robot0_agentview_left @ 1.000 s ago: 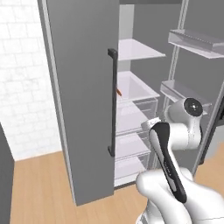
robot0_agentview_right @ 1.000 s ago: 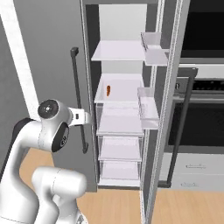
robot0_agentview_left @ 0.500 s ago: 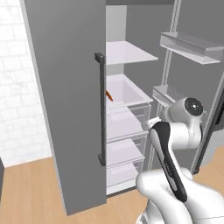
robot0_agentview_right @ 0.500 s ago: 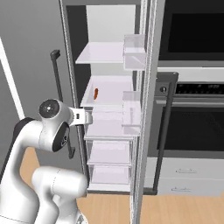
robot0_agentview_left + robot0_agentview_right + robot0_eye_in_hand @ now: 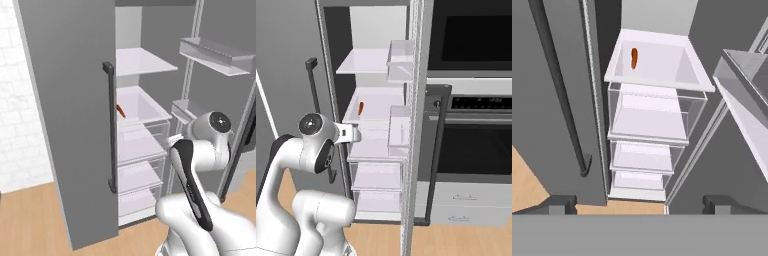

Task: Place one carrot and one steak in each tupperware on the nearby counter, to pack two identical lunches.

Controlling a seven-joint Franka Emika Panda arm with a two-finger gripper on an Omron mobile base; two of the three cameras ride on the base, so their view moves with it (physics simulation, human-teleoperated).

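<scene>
Looking along your gripper (image 5: pixel 634 204), you see the jaws spread wide and grasping nothing, pointed into the open fridge (image 5: pixel 657 107). One carrot (image 5: pixel 633 58) lies on the white shelf (image 5: pixel 662 67) well ahead of the jaws, near its left rear corner. Clear drawers (image 5: pixel 649 120) stack between that shelf and your fingertips (image 5: pixel 559 204).

Even, flat rendered light, no visible source; fridge interior (image 5: pixel 142 107) grey with whitish shelves, its door faces mid-grey; soft shading only under the shelves (image 5: pixel 652 80); no glare; slight softness overall, edges mildly jagged; oven window (image 5: pixel 471 42) near black.
</scene>
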